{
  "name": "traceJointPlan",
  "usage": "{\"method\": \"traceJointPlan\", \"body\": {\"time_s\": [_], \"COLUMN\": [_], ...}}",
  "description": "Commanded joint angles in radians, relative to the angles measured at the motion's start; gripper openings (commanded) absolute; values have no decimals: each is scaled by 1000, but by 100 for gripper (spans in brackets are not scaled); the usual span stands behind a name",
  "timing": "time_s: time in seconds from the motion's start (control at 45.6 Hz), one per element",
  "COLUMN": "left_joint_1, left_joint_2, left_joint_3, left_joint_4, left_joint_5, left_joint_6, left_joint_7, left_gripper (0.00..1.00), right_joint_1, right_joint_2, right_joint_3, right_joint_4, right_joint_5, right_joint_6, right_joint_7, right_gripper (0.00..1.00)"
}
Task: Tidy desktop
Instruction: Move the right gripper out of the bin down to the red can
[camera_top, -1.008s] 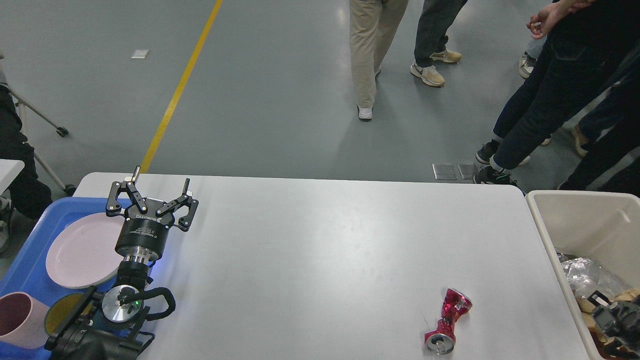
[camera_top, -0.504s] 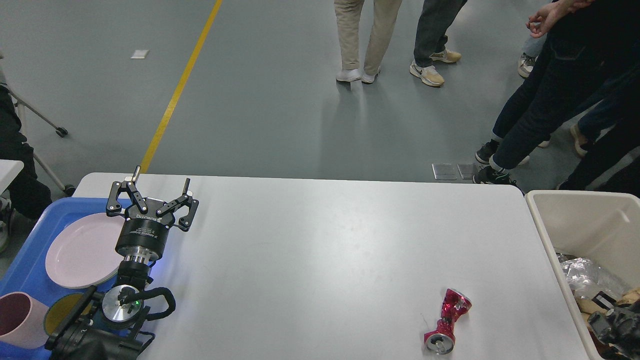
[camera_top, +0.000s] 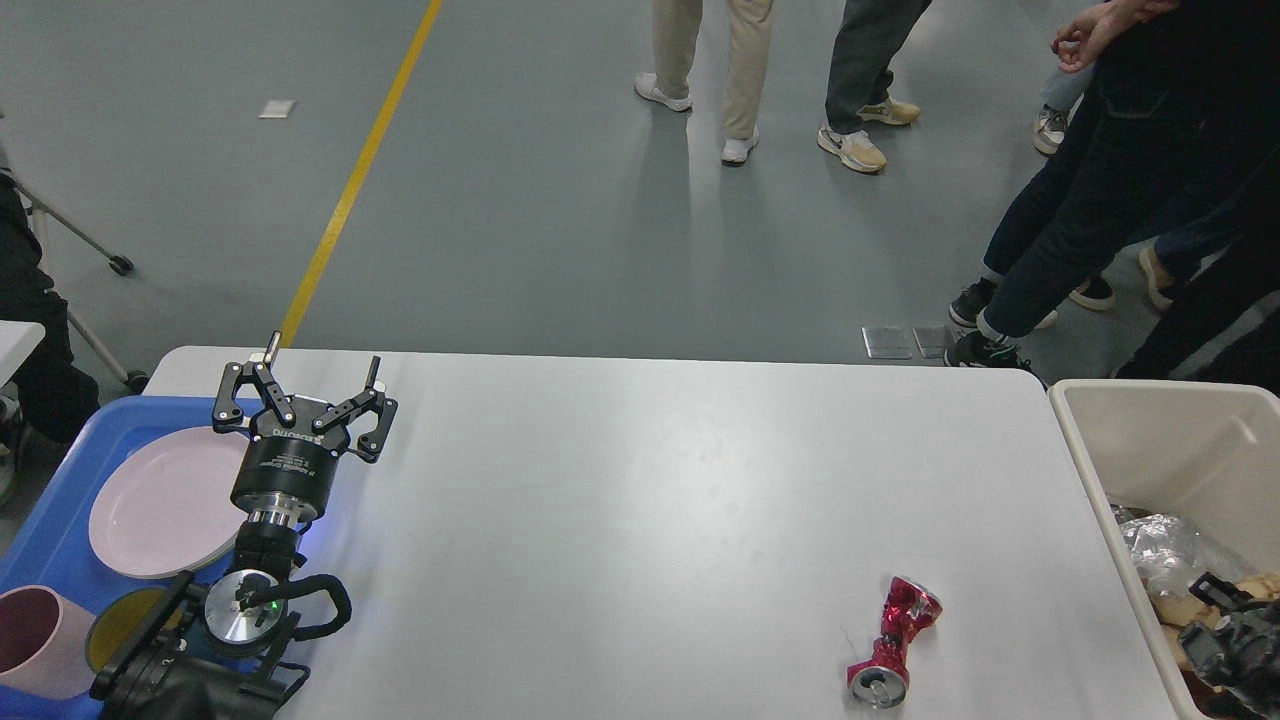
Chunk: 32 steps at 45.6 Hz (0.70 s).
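White table (camera_top: 640, 500) on grey floor (camera_top: 520, 200) with yellow line (camera_top: 350, 190).
Left gripper (camera_top: 320, 368) jaws apart, lettering unreadable; right gripper (camera_top: 1235, 645) jaws indiscernible; crushed red can (camera_top: 893, 642).

Robot lab or demo hall — smooth grey coated floor (camera_top: 560, 200), yellow painted lane line (camera_top: 350, 190), metal floor plates (camera_top: 905, 341), onlookers in street shoes (camera_top: 850, 148) standing around, wheeled stand leg (camera_top: 75, 232) at left, plain white desktop (camera_top: 650, 500) — industrial, not domestic.
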Motion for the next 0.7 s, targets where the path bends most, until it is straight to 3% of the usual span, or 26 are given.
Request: {"method": "traceJointPlan", "body": {"time_s": [0.0, 0.241, 0.438, 0.526, 0.679], "left_joint_1": [0, 0, 0, 0, 0], "left_joint_2": [0, 0, 0, 0, 0], "left_joint_3": [0, 0, 0, 0, 0], "left_joint_4": [0, 0, 0, 0, 0], "left_joint_5": [0, 0, 0, 0, 0], "left_joint_6": [0, 0, 0, 0, 0], "left_joint_7": [0, 0, 0, 0, 0], "left_gripper": [97, 97, 97, 97, 97], "right_joint_1": [6, 89, 316, 490, 878], "right_joint_2": [3, -49, -144, -168, -199], "right_joint_3": [3, -7, -13, -49, -142], "right_joint_4": [-1, 17, 100, 215, 564], "right_joint_5": [0, -5, -43, -112, -202], "right_joint_6": [1, 90, 443, 559, 711], "right_joint_7": [-2, -3, -9, -40, -132], "right_gripper": [100, 100, 100, 100, 100]}}
